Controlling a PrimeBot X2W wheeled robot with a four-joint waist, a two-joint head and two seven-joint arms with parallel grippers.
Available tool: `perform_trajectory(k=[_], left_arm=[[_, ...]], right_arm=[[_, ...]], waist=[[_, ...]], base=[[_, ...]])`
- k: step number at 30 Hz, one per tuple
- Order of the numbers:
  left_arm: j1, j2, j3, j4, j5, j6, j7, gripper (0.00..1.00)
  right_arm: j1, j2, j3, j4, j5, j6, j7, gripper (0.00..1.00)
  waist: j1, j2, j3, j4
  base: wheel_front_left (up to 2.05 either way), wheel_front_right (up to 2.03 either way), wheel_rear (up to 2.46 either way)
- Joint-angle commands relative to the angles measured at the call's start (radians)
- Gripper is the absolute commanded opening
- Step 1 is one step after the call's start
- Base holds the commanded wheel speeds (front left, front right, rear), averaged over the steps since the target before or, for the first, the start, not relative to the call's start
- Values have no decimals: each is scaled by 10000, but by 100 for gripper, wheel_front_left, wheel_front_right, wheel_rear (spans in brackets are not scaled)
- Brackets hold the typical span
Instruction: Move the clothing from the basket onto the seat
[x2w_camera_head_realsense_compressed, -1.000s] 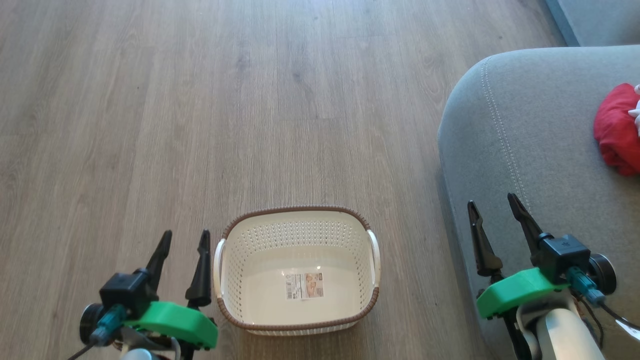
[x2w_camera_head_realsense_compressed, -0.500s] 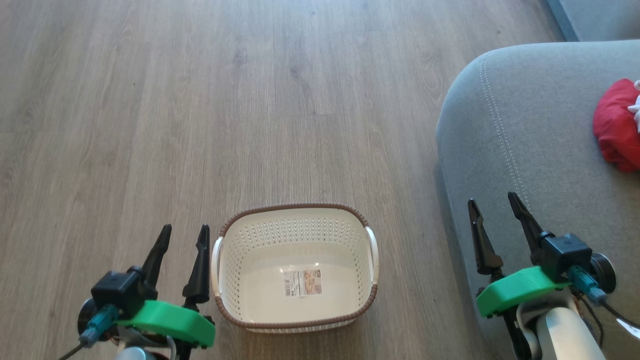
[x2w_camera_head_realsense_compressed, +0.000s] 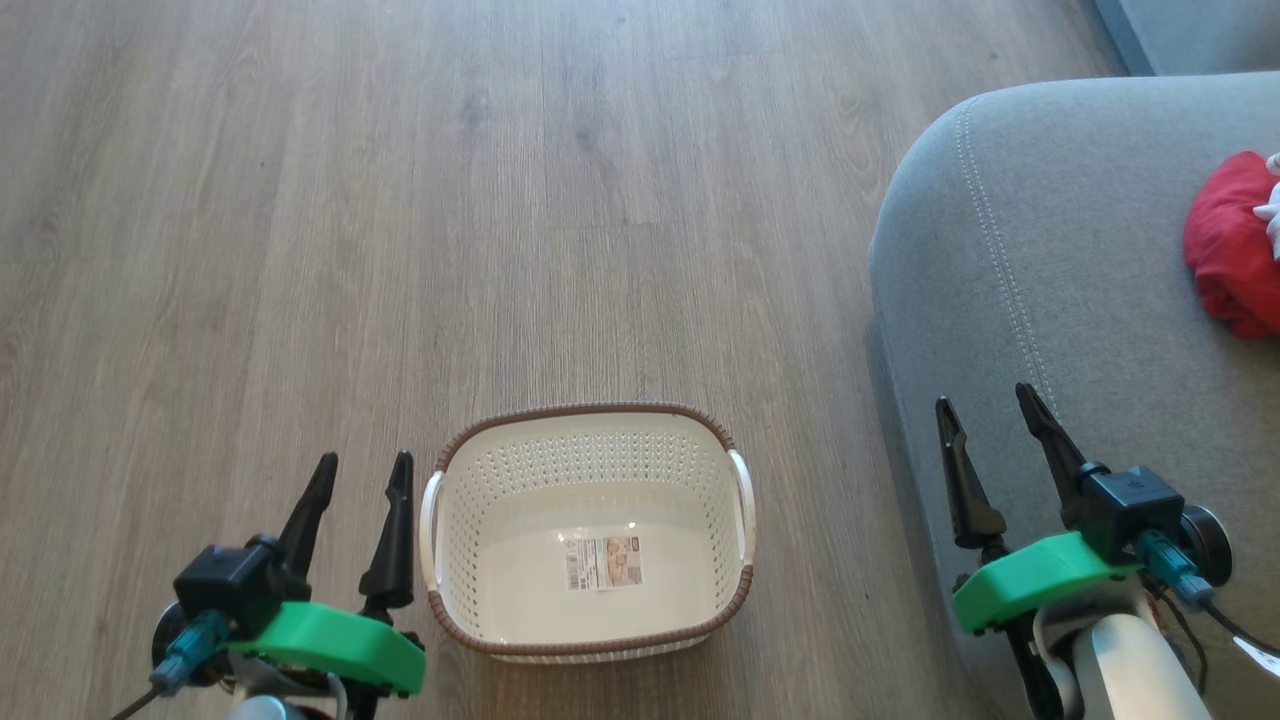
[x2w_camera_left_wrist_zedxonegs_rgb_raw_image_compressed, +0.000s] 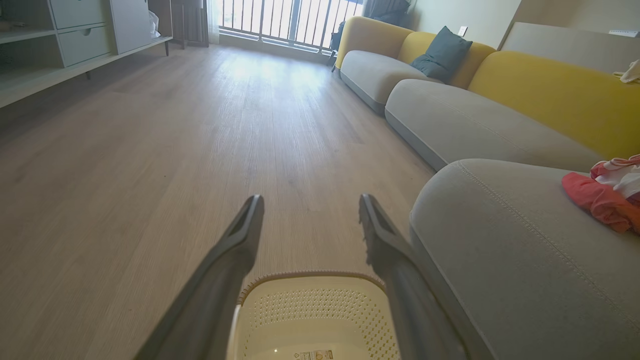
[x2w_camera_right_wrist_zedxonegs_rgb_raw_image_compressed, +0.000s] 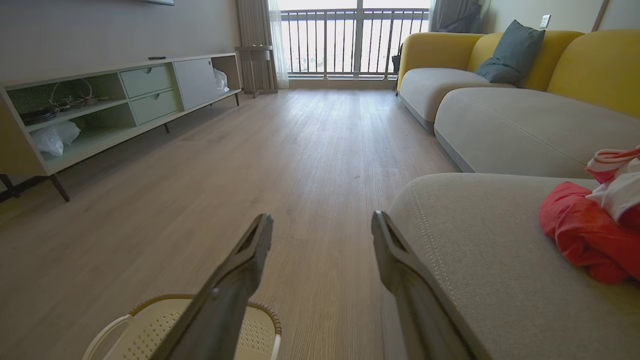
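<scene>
well, the basket (x2w_camera_head_realsense_compressed: 588, 410) sits on the wood floor (x2w_camera_head_realsense_compressed: 400, 200) with nothing in it but the label sticker (x2w_camera_head_realsense_compressed: 603, 562) on its base. both garments already lie on the seat (x2w_camera_head_realsense_compressed: 1050, 260), near its far right edge in the head view. the plain red garment (x2w_camera_head_realsense_compressed: 1228, 245) is bunched in a soft heap, and the red and white garment (x2w_camera_right_wrist_zedxonegs_rgb_raw_image_compressed: 615, 172) rests against it, seemingly partly on top, though the frame edge cuts it off. the left gripper (x2w_camera_head_realsense_compressed: 365, 462) hovers just beside the basket's left handle (x2w_camera_head_realsense_compressed: 430, 515), its jaws parted a moderate way and holding nothing. the right gripper (x2w_camera_head_realsense_compressed: 982, 400) hangs over the seat's front edge, jaws likewise parted and empty. by my reckoning the task looks done. should either piece need shifting, it would be light, limp and prone to drape — best pinched at a thick fold on top of the heap, not at a loose hem.
</scene>
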Motion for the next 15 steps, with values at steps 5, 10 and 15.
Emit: perform_trajectory(k=[5, 10, 15], left_arm=[[-365, 30, 397, -219, -98, -50, -51, 100], [-376, 30, 426, -223, -107, -29, -51, 100], [-375, 30, 395, -234, -56, -17, -51, 100]], right_arm=[[-406, 29, 221, -334, -24, -4, -65, 100], [-412, 29, 230, -325, -29, -4, -65, 100], [-439, 30, 232, -314, -35, -4, -65, 100]], waist=[[0, 0, 9, 10], [0, 0, 24, 14], [0, 0, 40, 14]], base=[[0, 0, 0], [0, 0, 0], [0, 0, 0]])
